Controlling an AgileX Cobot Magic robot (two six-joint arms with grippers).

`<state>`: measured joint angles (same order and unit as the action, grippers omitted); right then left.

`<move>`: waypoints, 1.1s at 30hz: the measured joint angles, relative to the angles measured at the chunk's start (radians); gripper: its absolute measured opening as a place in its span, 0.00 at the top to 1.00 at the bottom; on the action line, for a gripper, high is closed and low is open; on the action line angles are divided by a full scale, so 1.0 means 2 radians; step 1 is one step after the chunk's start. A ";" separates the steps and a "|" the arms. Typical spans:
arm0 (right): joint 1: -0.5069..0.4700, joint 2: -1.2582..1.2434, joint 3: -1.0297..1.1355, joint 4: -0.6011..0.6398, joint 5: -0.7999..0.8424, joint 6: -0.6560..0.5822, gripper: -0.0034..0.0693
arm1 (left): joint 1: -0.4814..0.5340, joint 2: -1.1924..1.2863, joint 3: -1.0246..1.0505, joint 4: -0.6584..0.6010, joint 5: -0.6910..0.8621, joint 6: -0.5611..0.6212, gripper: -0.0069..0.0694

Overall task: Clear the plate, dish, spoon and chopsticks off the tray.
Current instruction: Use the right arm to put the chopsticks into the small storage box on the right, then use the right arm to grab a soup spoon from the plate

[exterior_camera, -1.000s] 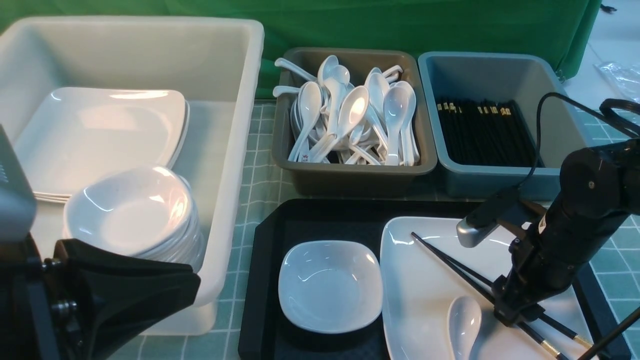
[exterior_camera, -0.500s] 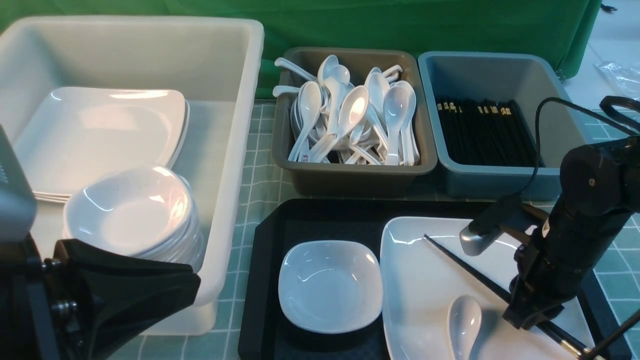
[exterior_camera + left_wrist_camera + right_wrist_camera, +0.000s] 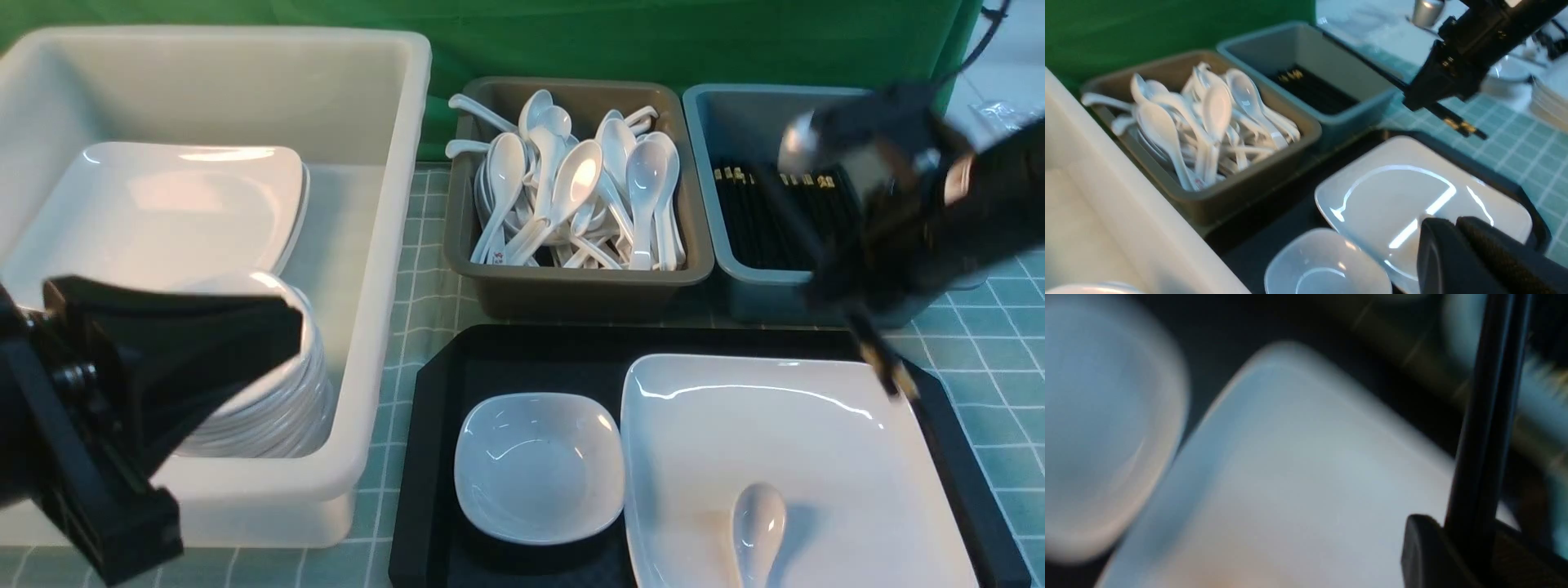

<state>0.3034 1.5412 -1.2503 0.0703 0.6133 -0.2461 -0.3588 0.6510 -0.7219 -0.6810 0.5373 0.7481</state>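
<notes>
The black tray (image 3: pixel 424 457) holds the small white dish (image 3: pixel 539 465) and the large white plate (image 3: pixel 784 441). On the plate's near part lies the white spoon (image 3: pixel 758 523). My right gripper (image 3: pixel 841 294) is blurred, raised above the tray's far right corner, and shut on the black chopsticks (image 3: pixel 886 367), whose gold-banded ends hang toward the tray. The right wrist view shows the chopsticks (image 3: pixel 1490 416) pinched in that gripper (image 3: pixel 1470 539) above the plate (image 3: pixel 1310 477). My left gripper (image 3: pixel 277 335) is shut and empty at the near left; its wrist view looks across at the spoon bin and the tray.
A big white bin (image 3: pixel 384 204) at the left holds stacked plates and dishes. A brown bin (image 3: pixel 571 286) full of spoons and a blue-grey bin (image 3: pixel 735 286) with chopsticks stand just behind the tray. Green tiled cloth covers the table.
My right gripper closed on the chopsticks and lifted them off the plate, up and back toward the blue-grey bin. The left arm has risen a little.
</notes>
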 joint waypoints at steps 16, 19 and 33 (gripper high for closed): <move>-0.110 0.318 -0.384 0.078 0.032 0.077 0.68 | 0.000 0.000 0.000 -0.002 0.020 0.000 0.89; -0.110 0.322 -0.385 0.070 0.052 0.078 0.52 | 0.000 0.000 0.000 -0.002 0.020 0.000 0.89; -0.058 0.170 -0.312 0.004 0.245 0.065 0.69 | 0.000 0.000 0.000 0.013 0.021 0.004 0.89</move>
<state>0.1866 1.8803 -1.8735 0.0784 1.1033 -0.1171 -0.3588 0.6510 -0.7219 -0.6550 0.5801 0.7556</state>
